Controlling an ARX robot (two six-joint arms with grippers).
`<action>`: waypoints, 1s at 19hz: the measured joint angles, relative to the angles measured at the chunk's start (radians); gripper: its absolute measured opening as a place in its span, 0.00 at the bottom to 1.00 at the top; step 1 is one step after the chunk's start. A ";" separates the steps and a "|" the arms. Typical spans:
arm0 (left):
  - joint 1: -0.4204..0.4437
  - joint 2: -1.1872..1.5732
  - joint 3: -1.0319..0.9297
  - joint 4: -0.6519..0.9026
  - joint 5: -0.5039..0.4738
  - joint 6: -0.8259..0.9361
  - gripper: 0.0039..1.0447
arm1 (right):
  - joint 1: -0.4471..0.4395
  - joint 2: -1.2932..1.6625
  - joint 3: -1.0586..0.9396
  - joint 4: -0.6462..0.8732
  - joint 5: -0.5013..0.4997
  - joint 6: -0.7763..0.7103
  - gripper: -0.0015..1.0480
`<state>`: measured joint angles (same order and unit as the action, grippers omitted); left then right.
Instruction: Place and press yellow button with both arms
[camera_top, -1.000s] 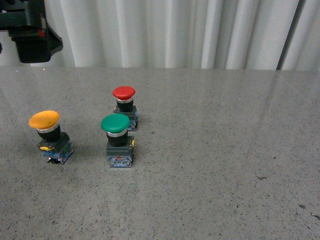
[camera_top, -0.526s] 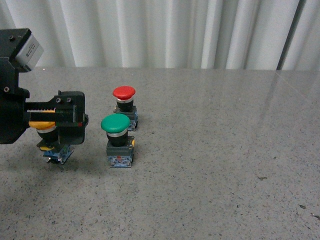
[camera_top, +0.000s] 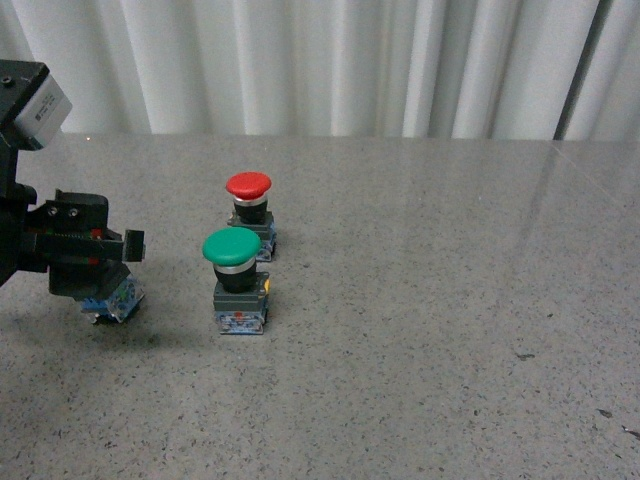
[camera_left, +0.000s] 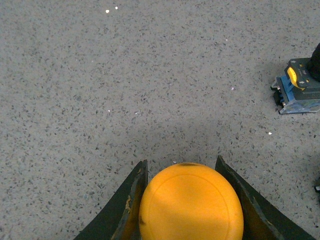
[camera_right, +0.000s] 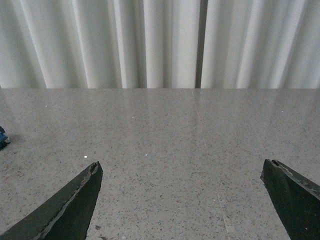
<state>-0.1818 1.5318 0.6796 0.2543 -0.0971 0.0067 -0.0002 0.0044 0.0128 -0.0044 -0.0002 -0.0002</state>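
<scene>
In the front view my left gripper (camera_top: 100, 247) is at the far left of the table, shut on the yellow button. Its cap is hidden behind the jaws there; only its blue-grey contact block (camera_top: 112, 298) shows below them, touching or just above the table. In the left wrist view the yellow cap (camera_left: 191, 202) sits tight between the two black fingers of the left gripper (camera_left: 181, 161). My right gripper (camera_right: 181, 164) is open and empty over bare table, seen only in its own wrist view.
A green-capped button (camera_top: 232, 247) stands just right of the left gripper, a red-capped button (camera_top: 248, 185) behind it. A contact block with a yellow tab (camera_left: 300, 87) shows at the left wrist view's edge. White curtain (camera_top: 330, 60) behind the grey speckled table (camera_top: 450, 300).
The left arm came down from the upper left corner over the yellow button, and its jaws closed on the cap. The green and red buttons have not moved.
</scene>
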 joint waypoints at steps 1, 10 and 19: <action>-0.005 -0.021 0.007 -0.020 -0.004 0.003 0.33 | 0.000 0.000 0.000 0.000 0.000 0.000 0.94; -0.329 0.017 0.492 -0.199 -0.042 -0.029 0.32 | 0.000 0.000 0.000 0.000 0.000 0.000 0.94; -0.459 0.284 0.537 -0.184 -0.093 -0.274 0.32 | 0.000 0.000 0.000 0.000 0.000 0.000 0.94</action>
<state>-0.6407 1.8156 1.2163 0.0700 -0.1905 -0.2672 -0.0002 0.0044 0.0128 -0.0044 -0.0006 -0.0002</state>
